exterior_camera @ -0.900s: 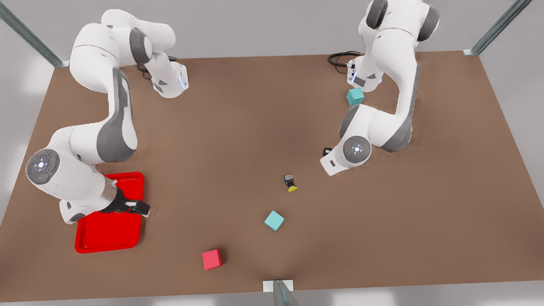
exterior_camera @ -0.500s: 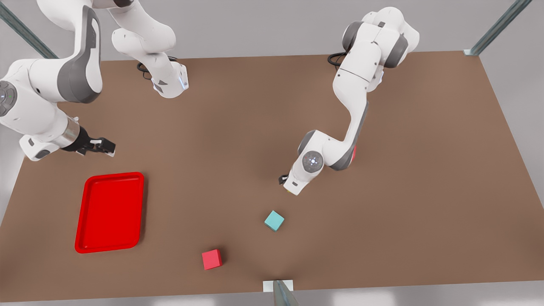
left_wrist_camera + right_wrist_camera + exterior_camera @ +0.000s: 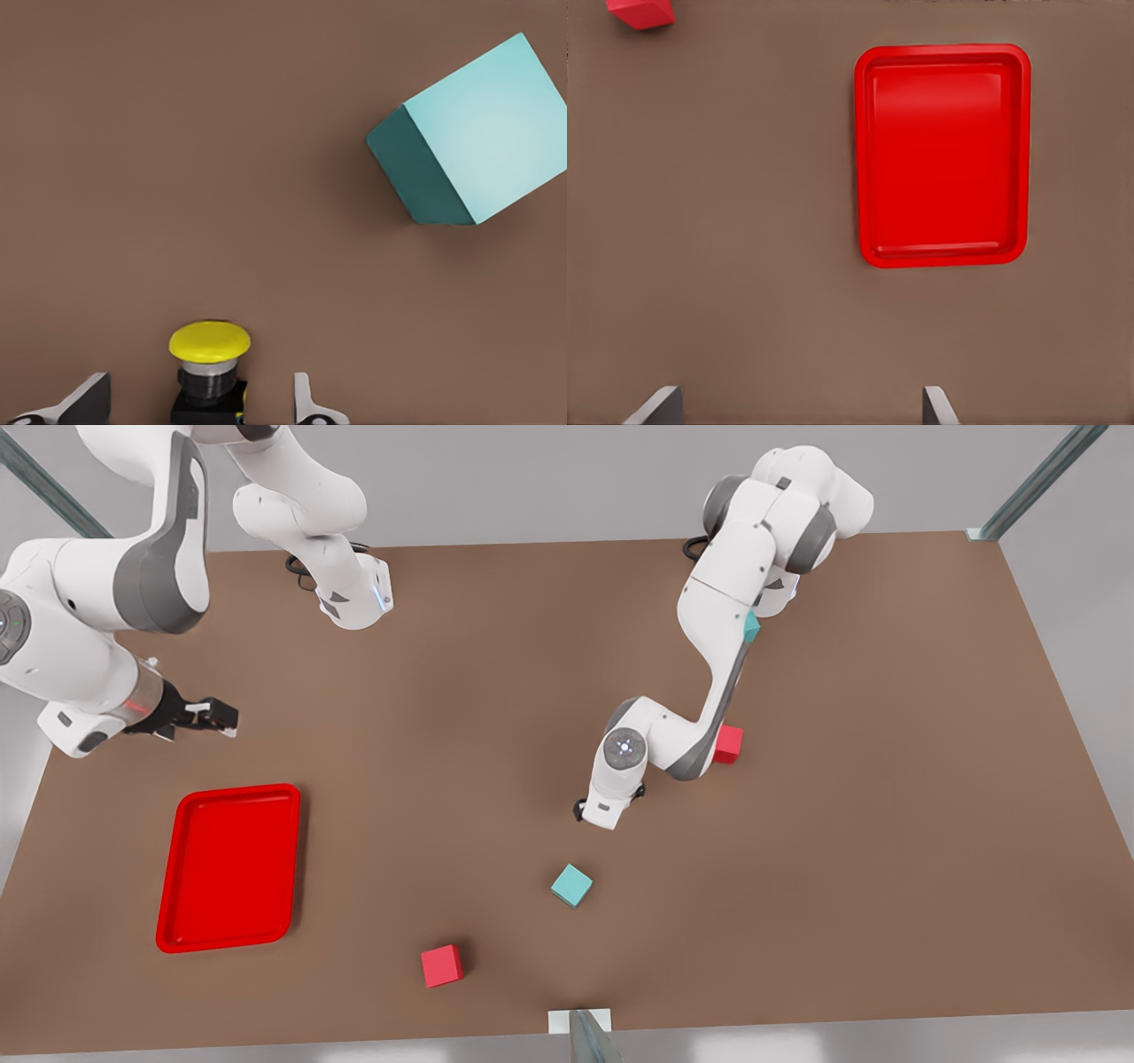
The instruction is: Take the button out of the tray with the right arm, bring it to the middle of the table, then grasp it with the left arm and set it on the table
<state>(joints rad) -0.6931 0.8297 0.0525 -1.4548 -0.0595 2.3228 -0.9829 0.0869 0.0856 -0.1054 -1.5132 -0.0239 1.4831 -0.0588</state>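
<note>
Near the middle of the table [image 3: 886, 797], the left gripper [image 3: 595, 813] hangs low over the brown surface at the end of the arm that reaches in from the front view's far right; in the left wrist view its two fingertips [image 3: 84, 400] stand apart with the button [image 3: 209, 367] between them, a gap showing on either side, so the claw is spread and not clamped on it; the button lies on the tabletop with its yellow cap pointing away from the wrist and its dark body toward it; a teal cube [image 3: 468, 142] sits near it, seen in the front view [image 3: 571, 885] just beyond the gripper toward the near edge.

On the front view's left, the right gripper [image 3: 208, 718] hovers above the table beside the tray [image 3: 229, 939], apart from it and toward the far side; the right wrist view shows its fingertips [image 3: 656, 405] spread wide with nothing between them, and the flat red tray [image 3: 943, 252] lying below.

A red cube [image 3: 441, 965] rests near the front edge; another red cube [image 3: 730, 742] sits just beside the left arm's elbow; a second teal cube [image 3: 752, 628] peeks from behind that arm's upper link.
</note>
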